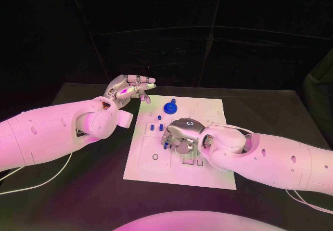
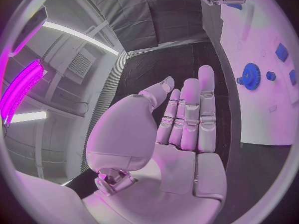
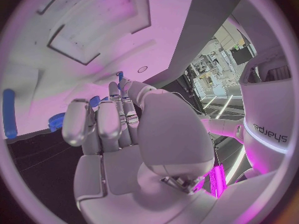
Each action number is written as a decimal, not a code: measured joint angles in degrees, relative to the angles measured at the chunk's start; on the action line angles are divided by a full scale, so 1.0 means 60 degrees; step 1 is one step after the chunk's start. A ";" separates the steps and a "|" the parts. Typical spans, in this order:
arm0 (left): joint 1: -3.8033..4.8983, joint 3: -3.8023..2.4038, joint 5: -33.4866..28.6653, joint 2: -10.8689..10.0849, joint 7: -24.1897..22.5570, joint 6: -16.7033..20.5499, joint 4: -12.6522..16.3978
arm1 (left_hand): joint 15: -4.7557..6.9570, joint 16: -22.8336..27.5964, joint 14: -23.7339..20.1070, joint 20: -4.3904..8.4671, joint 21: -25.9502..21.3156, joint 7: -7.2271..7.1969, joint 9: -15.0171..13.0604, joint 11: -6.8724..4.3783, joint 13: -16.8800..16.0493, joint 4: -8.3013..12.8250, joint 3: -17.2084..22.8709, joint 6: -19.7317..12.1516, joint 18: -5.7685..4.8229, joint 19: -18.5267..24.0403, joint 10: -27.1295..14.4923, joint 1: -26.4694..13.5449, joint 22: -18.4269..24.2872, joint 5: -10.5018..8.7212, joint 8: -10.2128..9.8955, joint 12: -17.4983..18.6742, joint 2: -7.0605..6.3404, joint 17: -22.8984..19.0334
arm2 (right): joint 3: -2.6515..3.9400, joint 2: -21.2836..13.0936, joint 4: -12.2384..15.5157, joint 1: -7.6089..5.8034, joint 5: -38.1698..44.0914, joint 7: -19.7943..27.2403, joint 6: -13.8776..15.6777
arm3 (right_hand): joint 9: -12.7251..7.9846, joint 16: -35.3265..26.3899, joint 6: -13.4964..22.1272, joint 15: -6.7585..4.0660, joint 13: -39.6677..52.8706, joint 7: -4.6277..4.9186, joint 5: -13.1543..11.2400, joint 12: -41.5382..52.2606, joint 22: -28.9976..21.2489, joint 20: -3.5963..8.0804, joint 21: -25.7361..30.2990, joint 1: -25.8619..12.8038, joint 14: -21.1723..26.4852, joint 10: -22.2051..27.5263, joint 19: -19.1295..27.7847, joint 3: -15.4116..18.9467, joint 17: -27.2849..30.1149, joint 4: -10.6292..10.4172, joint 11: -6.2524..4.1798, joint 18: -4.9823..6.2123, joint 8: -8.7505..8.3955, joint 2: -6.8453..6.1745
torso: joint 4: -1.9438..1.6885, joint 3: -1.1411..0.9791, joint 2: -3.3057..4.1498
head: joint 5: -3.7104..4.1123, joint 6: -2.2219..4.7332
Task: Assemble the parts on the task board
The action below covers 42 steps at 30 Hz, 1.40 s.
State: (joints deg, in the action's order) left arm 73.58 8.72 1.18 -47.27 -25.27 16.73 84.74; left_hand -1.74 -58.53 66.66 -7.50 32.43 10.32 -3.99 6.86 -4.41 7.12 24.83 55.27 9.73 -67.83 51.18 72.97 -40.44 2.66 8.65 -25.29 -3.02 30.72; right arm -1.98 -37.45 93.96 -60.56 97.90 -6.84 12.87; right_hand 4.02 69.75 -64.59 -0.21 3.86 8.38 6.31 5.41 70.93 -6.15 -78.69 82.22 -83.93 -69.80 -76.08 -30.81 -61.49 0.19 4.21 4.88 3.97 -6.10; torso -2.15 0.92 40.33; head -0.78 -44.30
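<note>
head view: the task board (image 1: 149, 163) lies flat in the middle of the black desk (image 1: 83, 202). the left hand (image 1: 128, 89) hangs off the board's far left corner, fingers stretched out and holding nothing. the right hand (image 1: 184, 137) sits low over the board's middle, fingers curled downward among small blue parts (image 1: 154, 127); i cannot tell whether it grips one. a blue gear (image 1: 171, 107) stands near the far edge.

left wrist view: the left hand (image 2: 184, 129) is flat and empty, fingers side by side, with bare desk beneath. the blue gear (image 2: 251, 76) and smaller pieces lie on the board beyond its fingertips.

right wrist view: the right hand (image 3: 124, 134) is close above the board, a small blue piece (image 3: 119, 75) at its fingertips, whether pinched or only touched is unclear.

risk: the curled fingers could likely knock neighbouring parts, being crowded close. room is open on the board's near half and on the desk all round; the left arm lies close by the board's left edge.
</note>
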 measured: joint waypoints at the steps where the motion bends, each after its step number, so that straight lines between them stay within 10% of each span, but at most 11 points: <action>1: 0.0000 0.0000 0.0000 -0.0001 0.0001 0.0000 -0.0002 | 0.0000 0.0000 0.0000 0.0000 0.0000 0.0000 0.0000 0.0000 0.0000 0.0000 0.0000 0.0000 0.0000 0.0000 0.0000 0.0000 0.0000 0.0000 0.0000 0.0000 0.0000 0.0000 | 0.0000 0.0004 0.0000 0.0003 0.0002 0.0000 -0.0011 | 0.0000 0.0000 0.0000 0.0000 -0.0001 0.0000 0.0000 0.0000 0.0000 0.0000 0.0000 0.0000 0.0000 0.0000 0.0000 0.0000 0.0000 0.0000 0.0000 0.0000 0.0000 0.0000 | 0.0000 0.0000 -0.0002 | 0.0000 -0.0002; 30: 0.0000 0.0004 -0.0002 -0.0005 0.0057 -0.0050 -0.0005 | 0.0000 0.0000 0.0000 0.0000 -0.0043 0.0000 0.0000 0.0034 0.0010 0.0000 0.0000 0.0000 0.0000 0.0000 -0.0034 0.0000 0.0011 0.0000 0.0000 0.0000 0.0000 -0.0025 | 0.0008 0.0237 -0.0088 0.0029 0.0490 -0.0298 -0.0328 | 0.0002 -0.0001 0.0014 0.0000 0.0007 -0.0012 0.0000 0.0000 0.0009 0.0036 0.0001 -0.0037 0.0000 0.0000 -0.0035 0.0028 0.0004 0.0027 0.0000 0.0001 -0.0007 -0.0038 | -0.0004 -0.0001 0.0000 | -0.0007 -0.0035; 42: 0.0000 0.0005 -0.0003 -0.0004 0.0091 -0.0072 -0.0020 | 0.0000 0.0000 0.0000 0.0000 -0.0043 0.0000 0.0000 0.0034 0.0019 0.0000 0.0000 0.0000 0.0000 0.0000 -0.0034 0.0000 0.0022 0.0000 0.0000 0.0000 0.0000 -0.0024 | -0.0012 0.0209 -0.0096 0.0054 0.0537 -0.0287 -0.0359 | -0.0036 -0.0049 0.0433 0.0072 -0.0028 0.0145 0.0174 -0.0258 -0.0229 -0.0084 0.0120 -0.0709 0.0000 0.0518 0.0086 0.0644 0.0222 -0.0141 0.0205 0.0002 -0.0044 -0.0458 | -0.0001 0.0000 -0.0003 | -0.0004 -0.0049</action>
State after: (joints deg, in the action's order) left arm 73.57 8.75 1.17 -47.30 -24.72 16.30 84.62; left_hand -1.74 -58.53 66.66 -7.50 32.18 10.32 -3.99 7.07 -4.30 7.12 24.83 55.27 9.73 -67.83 50.98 72.97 -40.31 2.66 8.65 -25.29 -3.02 30.58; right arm -2.05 -36.20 93.38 -60.24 101.12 -8.56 10.72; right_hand 3.80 69.45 -61.99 0.22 3.69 9.25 7.35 3.86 69.56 -6.65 -77.97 77.97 -83.93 -66.70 -75.57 -26.95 -60.15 -0.65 5.44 4.89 3.70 -8.85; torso -2.15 0.92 40.31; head -0.80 -44.59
